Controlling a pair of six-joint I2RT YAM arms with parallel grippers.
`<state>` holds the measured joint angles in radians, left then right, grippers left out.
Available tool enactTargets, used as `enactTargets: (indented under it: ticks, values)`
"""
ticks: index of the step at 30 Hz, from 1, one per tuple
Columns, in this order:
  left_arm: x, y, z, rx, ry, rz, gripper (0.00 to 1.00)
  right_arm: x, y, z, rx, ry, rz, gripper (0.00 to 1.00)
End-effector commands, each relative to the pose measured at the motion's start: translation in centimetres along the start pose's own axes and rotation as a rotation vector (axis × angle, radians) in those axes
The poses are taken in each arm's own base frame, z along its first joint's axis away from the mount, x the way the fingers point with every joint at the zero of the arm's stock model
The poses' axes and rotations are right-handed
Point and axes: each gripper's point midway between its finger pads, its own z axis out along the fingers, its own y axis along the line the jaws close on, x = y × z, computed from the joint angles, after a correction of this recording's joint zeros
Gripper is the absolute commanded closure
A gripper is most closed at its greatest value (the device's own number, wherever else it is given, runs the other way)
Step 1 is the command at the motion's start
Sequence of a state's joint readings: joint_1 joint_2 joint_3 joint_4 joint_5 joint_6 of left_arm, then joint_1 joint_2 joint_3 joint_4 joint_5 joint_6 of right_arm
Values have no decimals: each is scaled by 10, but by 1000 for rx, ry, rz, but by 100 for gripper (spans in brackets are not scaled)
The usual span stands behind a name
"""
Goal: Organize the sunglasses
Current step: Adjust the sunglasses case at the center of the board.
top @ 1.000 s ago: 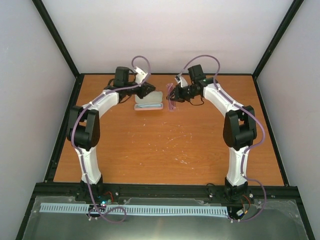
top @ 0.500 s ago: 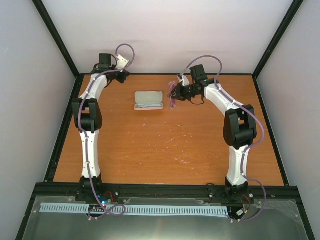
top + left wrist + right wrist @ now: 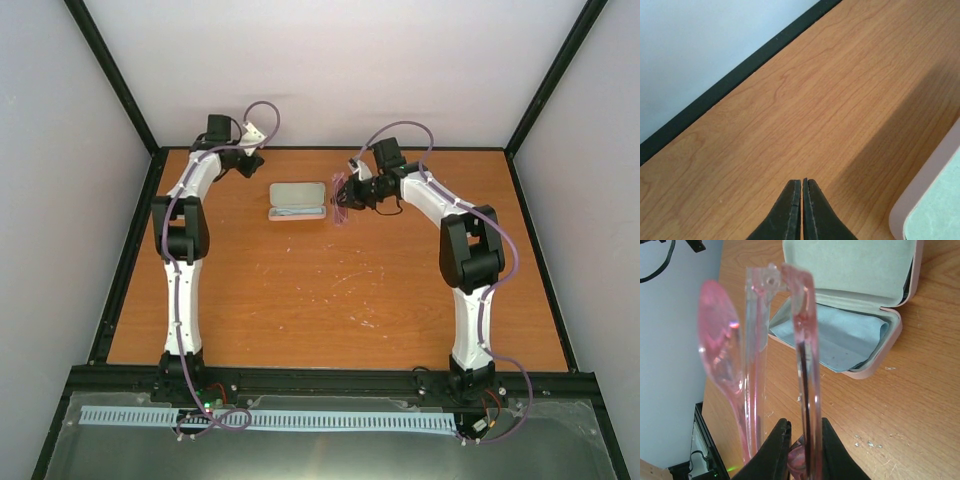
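Note:
My right gripper (image 3: 804, 442) is shut on the sunglasses (image 3: 805, 365), a translucent pink pair held folded above the table; they show in the top view (image 3: 342, 196) just right of the pink case. The case (image 3: 297, 201) lies open at the back middle, lid up, with the light blue cloth (image 3: 840, 337) inside its tray. My left gripper (image 3: 802, 192) is shut and empty, low over bare wood at the back left corner (image 3: 248, 158), with a corner of the case (image 3: 927, 195) at its right.
The black frame rail (image 3: 735, 75) and the white back wall run close behind the left gripper. Small white specks (image 3: 867, 442) dot the wood in front of the case. The wooden table (image 3: 330, 290) stretches toward the arm bases.
My left arm has swung away from the case to the back left corner. My right gripper has kept the sunglasses beside the case.

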<state>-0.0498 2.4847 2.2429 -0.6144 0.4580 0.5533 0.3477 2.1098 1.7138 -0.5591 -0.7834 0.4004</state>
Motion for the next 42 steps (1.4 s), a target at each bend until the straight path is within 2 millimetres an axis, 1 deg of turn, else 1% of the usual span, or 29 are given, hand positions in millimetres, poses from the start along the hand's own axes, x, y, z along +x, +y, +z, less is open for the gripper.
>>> enactTargets:
  ticks: [1, 10, 14, 22, 25, 32, 36, 42]
  values:
    - [7, -19, 9, 65, 23, 28, 94, -1, 3, 1, -11, 6, -21, 97]
    - [28, -41, 21, 125, 77, 1, 94, 3, 0, 1, -3, 22, -18, 97]
    - [39, -50, 25, 153, 106, -15, 94, 2, 1, -1, 5, 12, -23, 97]
    - [51, -68, 26, 216, 142, -38, 95, 2, 2, -1, 5, 13, -25, 97]
    - [50, -77, 21, 246, 143, -58, 95, 3, 2, -1, 6, 15, -25, 97]
    - [48, -106, 11, 311, 136, -109, 96, 1, -4, 2, 23, 15, -2, 97]
    - [41, -123, 7, 343, 126, -130, 96, -1, -10, 7, 30, 20, 32, 97]
    - [25, -148, 2, 390, 102, -159, 96, -4, -20, 17, 34, 24, 98, 97]
